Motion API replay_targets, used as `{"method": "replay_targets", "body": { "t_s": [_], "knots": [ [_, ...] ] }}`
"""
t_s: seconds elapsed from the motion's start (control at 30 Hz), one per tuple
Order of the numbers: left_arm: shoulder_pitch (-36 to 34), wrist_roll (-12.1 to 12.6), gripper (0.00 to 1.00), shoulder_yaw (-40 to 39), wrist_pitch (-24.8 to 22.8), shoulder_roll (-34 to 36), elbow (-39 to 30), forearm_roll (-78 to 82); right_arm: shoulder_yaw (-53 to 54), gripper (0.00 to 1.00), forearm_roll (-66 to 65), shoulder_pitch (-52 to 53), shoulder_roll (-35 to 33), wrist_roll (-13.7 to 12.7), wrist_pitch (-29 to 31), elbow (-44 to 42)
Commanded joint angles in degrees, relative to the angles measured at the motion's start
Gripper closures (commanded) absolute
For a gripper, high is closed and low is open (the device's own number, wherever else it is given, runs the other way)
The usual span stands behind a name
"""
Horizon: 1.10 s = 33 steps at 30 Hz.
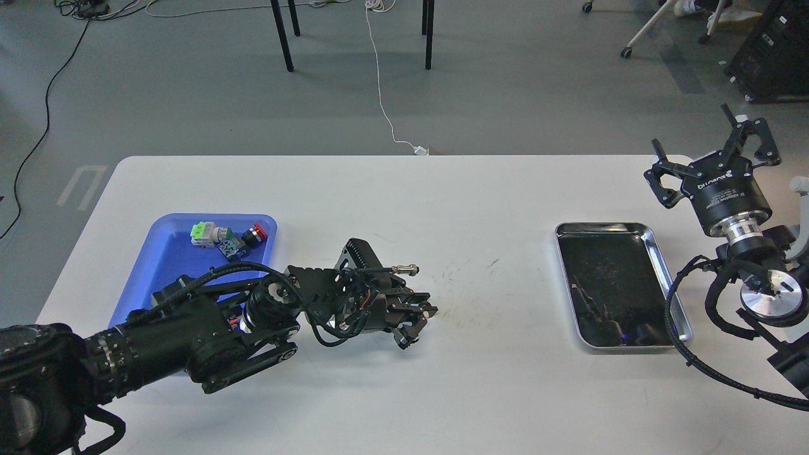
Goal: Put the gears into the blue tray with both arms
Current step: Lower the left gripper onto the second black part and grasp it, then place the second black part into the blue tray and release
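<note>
My left gripper lies low over the middle of the white table, right of the blue tray. Its fingers are drawn together where a tiny black gear sat between them. The gear itself is now hidden among the dark fingertips. The left arm crosses over the tray's near right part. My right gripper is raised beyond the table's right end with its fingers spread wide and nothing between them. No other gear shows on the table.
Push-button switches with green and red caps lie at the far end of the blue tray. A shiny steel tray stands at the table's right. Chair legs and a white cable are on the floor beyond.
</note>
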Motion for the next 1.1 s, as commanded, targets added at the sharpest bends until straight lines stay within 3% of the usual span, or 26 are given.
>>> {"method": "replay_targets", "body": {
  "t_s": [0.0,0.13,0.27,0.43,0.57,0.87,1.0,1.07],
  "knots": [
    [0.0,0.0,0.90,-0.4,0.1,1.3,-0.8,0.0,0.4,0.01,0.0,0.0,-0.1,0.0,0.0,0.1],
    [-0.5,-0.3,0.90,-2.4,1.2,4.8,-5.1,0.0,0.5,0.01,0.0,0.0,-0.2,0.0,0.0,0.1],
    [-0.7,-0.5,0.88,-7.8,1.5,13.8,-11.4,0.0,0.5,0.01,0.0,0.0,-0.4,0.0,0.0,0.1],
    [-0.5,-1.3,0.88,-7.9,3.0,25.8,-11.8,-7.4,0.7,0.01,0.0,-0.1,-0.2,0.1,0.0,0.0],
    [1.4,-3.7,0.88,-6.6,3.4,33.1,-11.1,-7.9,0.7,0.01,0.0,-0.1,0.0,0.1,-0.1,0.1],
    [6.5,-4.6,0.85,-5.9,5.8,34.9,-6.0,-7.8,0.6,0.01,-0.1,0.1,0.7,0.0,-0.1,0.3],
    [6.7,-4.7,0.71,-5.9,5.8,34.3,-4.2,-8.1,0.6,0.01,-0.1,0.1,0.4,0.0,0.0,0.3],
    [6.7,-4.6,0.54,-5.9,5.7,34.3,-4.1,-8.1,0.6,0.01,-0.2,0.1,0.2,0.0,-0.1,0.3]
  ]
}}
